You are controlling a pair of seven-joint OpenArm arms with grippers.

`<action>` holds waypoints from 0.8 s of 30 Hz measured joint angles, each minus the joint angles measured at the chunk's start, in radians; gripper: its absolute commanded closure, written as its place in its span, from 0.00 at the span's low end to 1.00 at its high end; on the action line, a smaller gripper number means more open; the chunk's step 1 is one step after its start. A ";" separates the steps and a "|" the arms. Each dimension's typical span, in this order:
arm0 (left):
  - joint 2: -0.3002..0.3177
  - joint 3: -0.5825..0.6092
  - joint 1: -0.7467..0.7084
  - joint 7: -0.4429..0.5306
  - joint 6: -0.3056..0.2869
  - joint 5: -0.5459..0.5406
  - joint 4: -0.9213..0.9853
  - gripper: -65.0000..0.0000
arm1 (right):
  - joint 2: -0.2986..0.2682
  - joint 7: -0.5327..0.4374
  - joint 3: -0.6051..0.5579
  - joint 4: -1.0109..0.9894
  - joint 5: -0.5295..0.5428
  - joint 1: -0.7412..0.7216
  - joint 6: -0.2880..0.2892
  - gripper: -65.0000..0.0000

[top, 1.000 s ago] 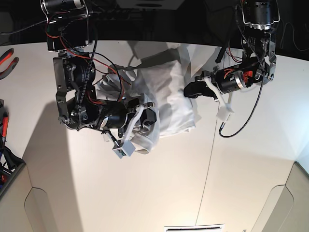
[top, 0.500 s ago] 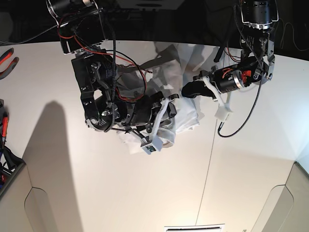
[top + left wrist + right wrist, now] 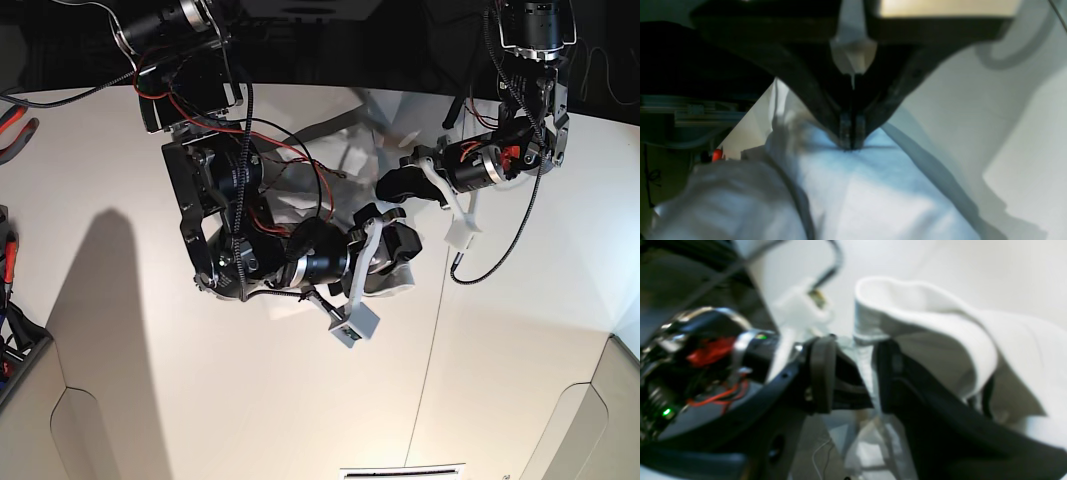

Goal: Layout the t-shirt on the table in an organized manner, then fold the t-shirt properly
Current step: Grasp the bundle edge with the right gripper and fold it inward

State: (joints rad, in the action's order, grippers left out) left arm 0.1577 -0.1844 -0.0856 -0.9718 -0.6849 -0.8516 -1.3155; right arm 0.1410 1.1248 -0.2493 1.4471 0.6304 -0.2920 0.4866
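Note:
The white t-shirt (image 3: 335,150) lies bunched at the back middle of the table (image 3: 500,350), mostly hidden under my right arm. My right gripper (image 3: 395,245) is part open around a fold of the t-shirt (image 3: 940,336). The right wrist view shows a thin strip of fabric in my right gripper (image 3: 862,353) between its dark fingers (image 3: 821,373). My left gripper (image 3: 392,185) sits close behind it. In the left wrist view my left gripper (image 3: 851,145) is shut, its tips pinching the t-shirt (image 3: 873,193) well above the table (image 3: 1023,133).
A thin dark seam (image 3: 425,370) runs down the table right of centre. Rounded cut-outs (image 3: 90,440) mark the front corners. Red-handled pliers (image 3: 15,125) lie at the left edge. A loose cable (image 3: 500,255) hangs from the left arm.
My right arm has swung to the right across the table, carrying its fold of the t-shirt over toward the left gripper. The left arm has hardly moved.

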 measured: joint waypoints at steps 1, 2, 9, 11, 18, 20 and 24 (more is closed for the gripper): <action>0.000 0.000 0.000 0.000 0.000 0.000 0.000 1.00 | 0.000 0.006 -0.001 0.000 0.009 0.000 0.001 0.67; 0.000 0.000 0.000 0.000 0.000 0.000 0.000 1.00 | 0.000 0.013 -0.001 0.000 0.015 0.000 0.001 0.67; 0.000 0.000 0.000 0.000 0.000 0.000 0.000 1.00 | -0.002 0.055 -0.001 0.000 0.060 -0.005 0.023 0.67; 0.000 0.000 0.000 0.000 0.000 0.000 0.000 1.00 | -0.002 0.066 -0.001 0.000 0.027 -0.005 0.024 0.67; 0.000 0.000 0.000 0.000 0.000 0.000 0.000 1.00 | -0.002 0.122 -0.001 0.013 -0.041 -0.004 0.014 0.78; 0.000 0.000 0.000 0.003 0.000 0.000 0.000 1.00 | -0.002 0.140 -0.010 0.042 -0.099 -0.004 -0.009 0.79; 0.000 0.000 0.000 0.005 0.000 0.000 0.000 1.00 | -0.002 0.159 -0.068 0.140 -0.171 -0.003 -0.045 0.79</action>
State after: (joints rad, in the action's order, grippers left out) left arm 0.1577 -0.1844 -0.0856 -0.9668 -0.6849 -0.8513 -1.3155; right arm 0.1387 1.2839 -0.3172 1.5871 0.4595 -0.2955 0.4412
